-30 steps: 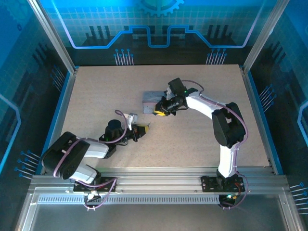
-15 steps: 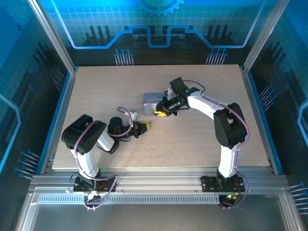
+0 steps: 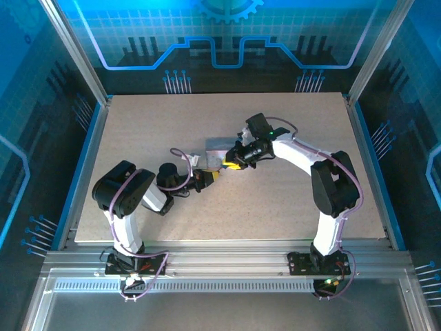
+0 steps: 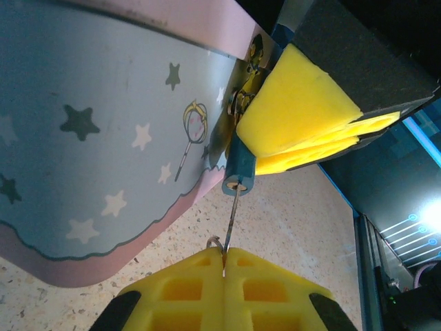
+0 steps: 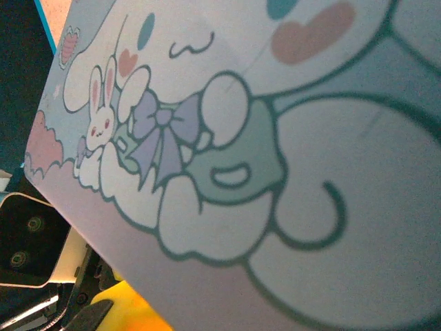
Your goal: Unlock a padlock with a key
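Meeting key to padlock beside the tin.
We found the padlock (image 4: 239, 169) clamped tight in the right gripper (image 3: 232, 165), just beside the star-printed tin (image 4: 103, 138), its keyhole end facing the left gripper (image 4: 224, 276). The key (image 4: 230, 224) was pinched in that gripper's closed fingertips, its tip touching the keyhole above the speckled table (image 4: 289, 214).

The tin (image 4: 103, 138) looks like painted metal, smooth and satin, with a printed star pattern. The padlock (image 4: 240, 165) is dull blue-grey metal. At its 6 o'clock the key (image 4: 231, 219) is a thin, bright steel sliver. The left hand (image 4: 224, 265) has matt yellow moulded plastic pads, and the right hand (image 4: 275, 141) has soft-looking matt yellow ones. The tabletop (image 4: 296, 214) is speckled, grainy and matt.
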Controlling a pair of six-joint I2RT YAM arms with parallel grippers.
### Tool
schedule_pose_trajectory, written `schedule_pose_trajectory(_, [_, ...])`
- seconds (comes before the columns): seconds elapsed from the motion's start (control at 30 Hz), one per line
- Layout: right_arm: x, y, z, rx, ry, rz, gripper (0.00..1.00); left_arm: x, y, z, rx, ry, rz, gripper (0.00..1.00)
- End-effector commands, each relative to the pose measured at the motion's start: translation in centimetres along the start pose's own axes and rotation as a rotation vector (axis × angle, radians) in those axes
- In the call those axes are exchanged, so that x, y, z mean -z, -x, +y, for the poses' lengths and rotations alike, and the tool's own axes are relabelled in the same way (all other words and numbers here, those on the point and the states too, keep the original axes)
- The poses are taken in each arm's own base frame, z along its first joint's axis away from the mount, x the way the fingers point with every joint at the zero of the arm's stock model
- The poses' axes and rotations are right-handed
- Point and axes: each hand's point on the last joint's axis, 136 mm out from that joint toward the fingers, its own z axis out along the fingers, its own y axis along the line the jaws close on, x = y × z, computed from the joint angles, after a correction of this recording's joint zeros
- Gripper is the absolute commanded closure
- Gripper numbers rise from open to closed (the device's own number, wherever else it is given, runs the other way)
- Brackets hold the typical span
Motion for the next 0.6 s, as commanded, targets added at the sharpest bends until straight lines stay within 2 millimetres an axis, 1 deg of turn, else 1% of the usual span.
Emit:
schedule_pose_trajectory(0.0, [1.29,-0.43,1.69,0.02,0.067,0.009,0.94,-0.4,0.82,-0.33,-0.025,-0.036,-0.015,1.0])
schedule_pose_trajectory(0.3, [1.21,-0.51,1.82,0.015,0.075,0.014,0.94,-0.53,0.77,-0.24,-0.023,-0.037,-0.011,1.0])
schedule_pose_trajectory(0.57, [1.24,-0.45,1.94,0.016,0.079,0.013,0.94,-0.84,0.65,-0.63,-0.028,-0.053,0.004,1.0])
